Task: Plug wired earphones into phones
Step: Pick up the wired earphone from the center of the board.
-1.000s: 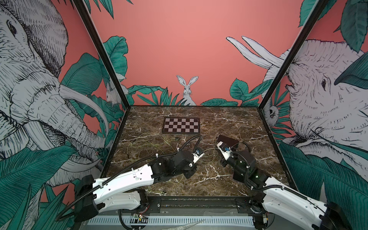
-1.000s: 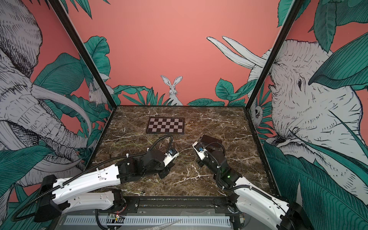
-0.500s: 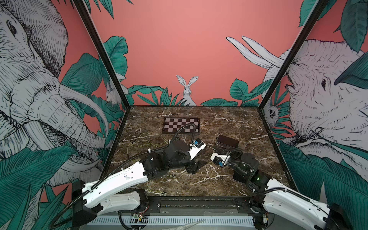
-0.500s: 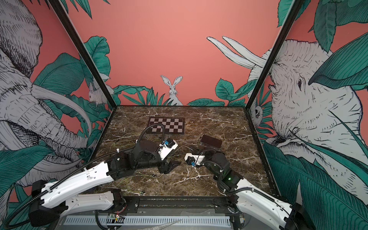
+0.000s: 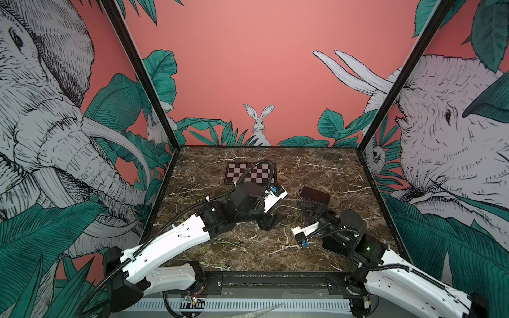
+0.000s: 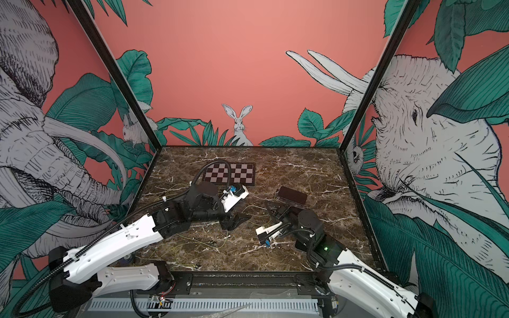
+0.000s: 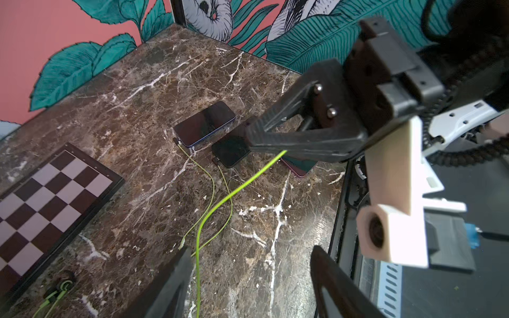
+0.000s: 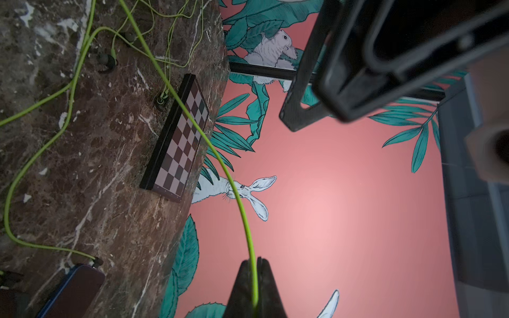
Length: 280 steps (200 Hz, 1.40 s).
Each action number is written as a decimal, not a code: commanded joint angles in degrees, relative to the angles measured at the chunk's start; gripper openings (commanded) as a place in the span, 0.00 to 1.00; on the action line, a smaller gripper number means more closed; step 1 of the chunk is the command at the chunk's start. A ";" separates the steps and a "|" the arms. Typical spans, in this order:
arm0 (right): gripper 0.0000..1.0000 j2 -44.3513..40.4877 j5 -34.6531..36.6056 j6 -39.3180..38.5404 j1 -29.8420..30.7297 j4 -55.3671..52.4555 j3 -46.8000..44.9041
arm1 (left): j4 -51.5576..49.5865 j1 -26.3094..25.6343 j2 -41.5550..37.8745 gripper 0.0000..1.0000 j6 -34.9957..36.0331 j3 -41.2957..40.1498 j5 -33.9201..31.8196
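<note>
Three black phones lie side by side on the marble right of centre: one (image 7: pixel 205 124), a second (image 7: pixel 231 150), and a third (image 7: pixel 298 166) half hidden under my right gripper (image 7: pixel 275 135). Thin yellow-green earphone cords run to plugs at the first two phones. My right gripper (image 8: pixel 254 264) is shut on another earphone cord (image 8: pixel 234 187) and holds it just above the phones (image 5: pixel 315 195). My left gripper (image 7: pixel 252 256) is open low over the table, left of the phones; that cord (image 7: pixel 197 275) runs past one of its fingers without being gripped.
A black-and-white checkerboard plate (image 5: pixel 250 173) lies at the back centre. Loose cords with dark earbuds (image 7: pixel 59 286) trail over the left and front of the table (image 6: pixel 316 170). Printed walls close in three sides.
My left gripper has opened and let go of the cord. My right wrist has rolled over, its camera block now pointing front-left, with the gripper still shut on the cord by the phones.
</note>
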 commanded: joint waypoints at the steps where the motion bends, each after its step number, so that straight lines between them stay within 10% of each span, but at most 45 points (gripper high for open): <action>1: 0.06 -0.69 -0.67 -8.41 0.81 0.30 1.96 | 1.05 1.51 2.09 0.68 3.56 3.37 8.93; 134: 0.07 2.20 -0.43 -10.99 1.82 -2.10 6.00 | 3.02 1.52 12.13 0.39 3.33 8.32 18.82; 192: 0.21 2.43 1.44 -9.46 2.22 -4.18 6.58 | 3.83 1.52 13.66 0.00 2.02 8.68 20.78; 248: 0.58 -2.79 7.02 6.21 2.61 -8.75 5.51 | 4.02 1.82 11.04 0.00 3.70 6.19 11.12; 280: 0.76 -4.90 11.44 31.45 2.53 -19.47 8.78 | 7.78 2.04 7.54 0.00 6.96 2.66 -0.92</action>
